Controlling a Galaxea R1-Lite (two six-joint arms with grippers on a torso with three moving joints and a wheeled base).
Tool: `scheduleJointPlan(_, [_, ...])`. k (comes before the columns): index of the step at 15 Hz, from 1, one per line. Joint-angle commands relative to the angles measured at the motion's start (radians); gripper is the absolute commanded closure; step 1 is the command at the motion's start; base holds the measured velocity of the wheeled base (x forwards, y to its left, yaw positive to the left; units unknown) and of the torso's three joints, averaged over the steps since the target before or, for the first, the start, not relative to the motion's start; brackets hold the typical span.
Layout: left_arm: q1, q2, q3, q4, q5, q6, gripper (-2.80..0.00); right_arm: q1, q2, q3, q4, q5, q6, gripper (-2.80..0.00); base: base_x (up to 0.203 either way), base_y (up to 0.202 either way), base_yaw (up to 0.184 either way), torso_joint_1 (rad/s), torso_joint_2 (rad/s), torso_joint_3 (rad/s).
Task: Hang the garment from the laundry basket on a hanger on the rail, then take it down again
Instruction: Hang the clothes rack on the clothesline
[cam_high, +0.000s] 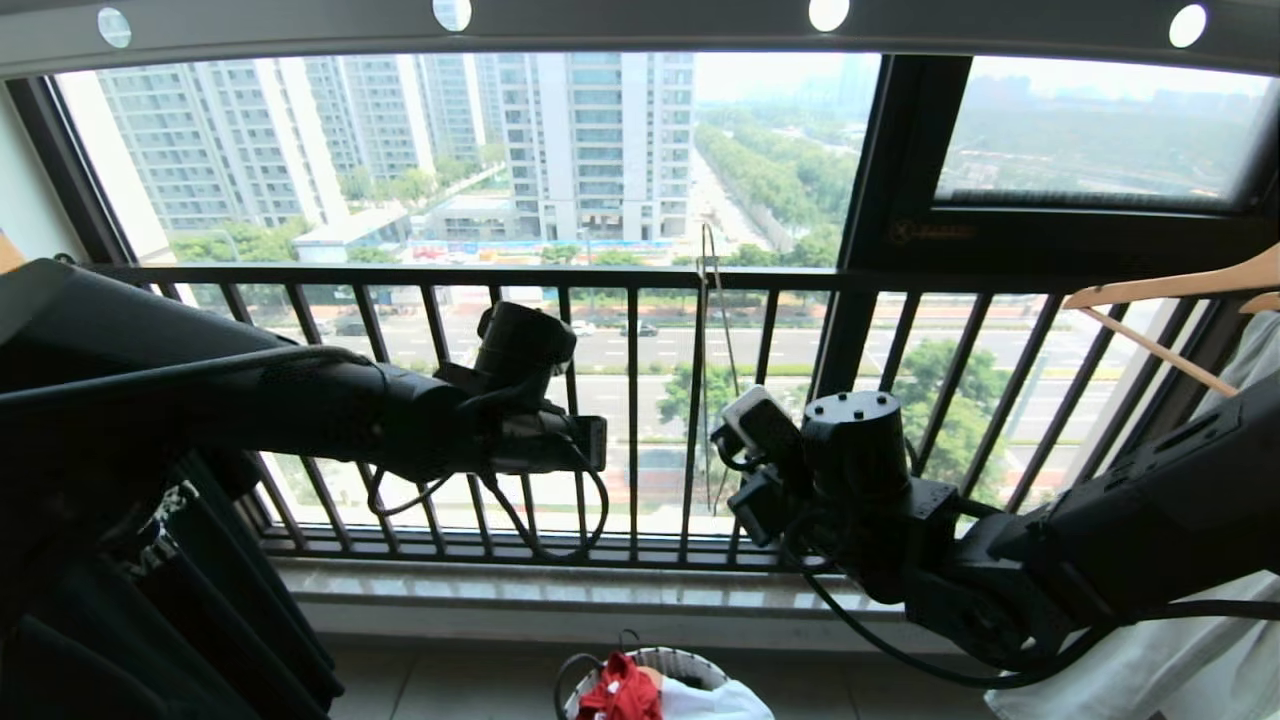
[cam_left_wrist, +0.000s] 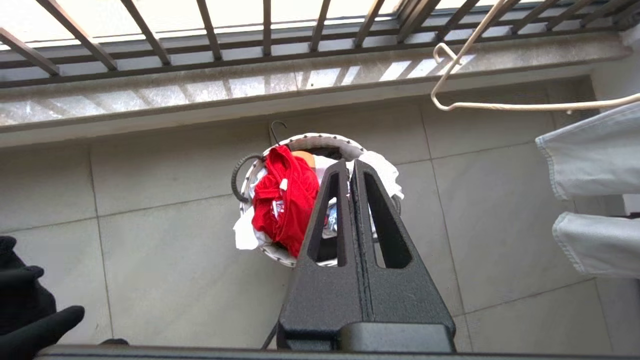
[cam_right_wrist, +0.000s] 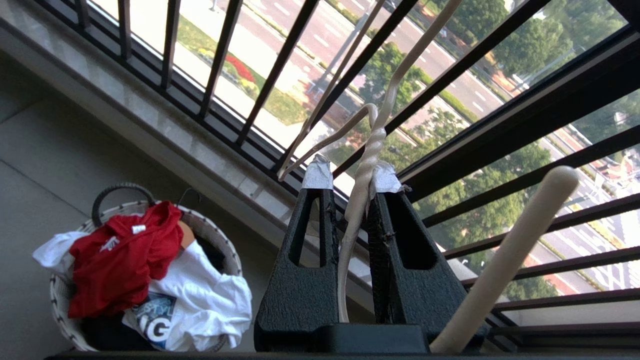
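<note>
The red garment (cam_high: 620, 690) (cam_left_wrist: 285, 200) (cam_right_wrist: 120, 260) lies bunched on top of other clothes in the laundry basket (cam_high: 690, 660) (cam_left_wrist: 320, 139) (cam_right_wrist: 220, 235) on the tiled floor below the window. High above the basket, my left gripper (cam_left_wrist: 350, 166) points down, shut with nothing in it. My right gripper (cam_right_wrist: 351, 177) is shut on the twisted neck of the white wire hanger (cam_right_wrist: 367, 160) (cam_left_wrist: 500, 106). Its thin hook (cam_high: 708, 300) rises in front of the window bars and ends below the grey holed rail (cam_high: 640, 25).
The dark window railing (cam_high: 630, 275) and stone sill (cam_high: 560, 590) run behind both arms. Wooden hangers (cam_high: 1170, 290) with a pale grey garment (cam_left_wrist: 590, 150) hang at the right, and dark clothes (cam_high: 200, 600) at the left. A white printed shirt (cam_right_wrist: 210, 295) also lies in the basket.
</note>
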Motion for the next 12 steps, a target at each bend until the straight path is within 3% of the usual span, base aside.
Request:
scheduleJointPlan(1, [0.006,-0.115,-0.025,0.136,-0.001,0.017,0.0,0.003,-0.031,0.002,0.076,0.026,-0.005,0.0,0.0,0.0,0.0,0.0,0.0,0.0])
scheduleJointPlan(4, [0.042,-0.177,-0.045,0.184,-0.039,0.032,0.0,0.007,-0.114,-0.04,0.335,0.144,-0.009,0.0,0.0,0.0,0.0,0.0,0.0,0.0])
scheduleJointPlan(6, [0.054,-0.198,-0.04,0.185,-0.219,0.005,0.0,0.036,-0.142,-0.117,0.443,0.2,-0.01,0.0,0.0,0.0,0.0,0.0,0.0,0.0])
scheduleJointPlan(8, [0.059,-0.205,-0.04,0.181,-0.36,-0.119,0.0,0.07,-0.136,-0.169,0.47,0.211,-0.009,0.0,0.0,0.0,0.0,0.0,0.0,0.0])
scheduleJointPlan(9, [0.058,-0.2,-0.036,0.177,-0.373,-0.139,-2.8,0.077,-0.128,-0.181,0.474,0.211,-0.009,0.0,0.0,0.0,0.0,0.0,0.0,0.0])
scheduleJointPlan(12, [0.062,-0.216,0.008,0.104,-0.374,-0.142,-2.8,0.094,-0.108,-0.205,0.502,0.214,-0.009,0.0,0.0,0.0,0.0,0.0,0.0,0.0])
